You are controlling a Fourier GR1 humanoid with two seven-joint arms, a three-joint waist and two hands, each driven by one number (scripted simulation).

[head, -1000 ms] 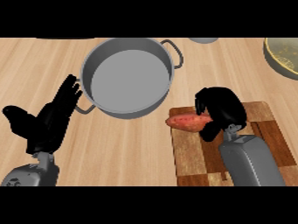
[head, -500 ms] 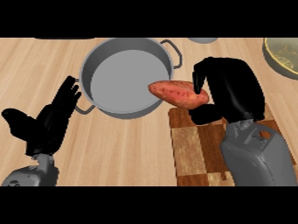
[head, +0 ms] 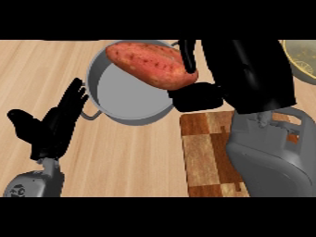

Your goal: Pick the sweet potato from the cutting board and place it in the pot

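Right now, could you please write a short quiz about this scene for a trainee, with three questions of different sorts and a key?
1. True or false: the sweet potato lies on the cutting board.
2. Which hand holds the sweet potato? A) right hand B) left hand
3. Fill in: the sweet potato shows in front of the ___.

Key: 1 false, it is held up off the board. 2 A; the left hand rests open beside the pot. 3 pot.
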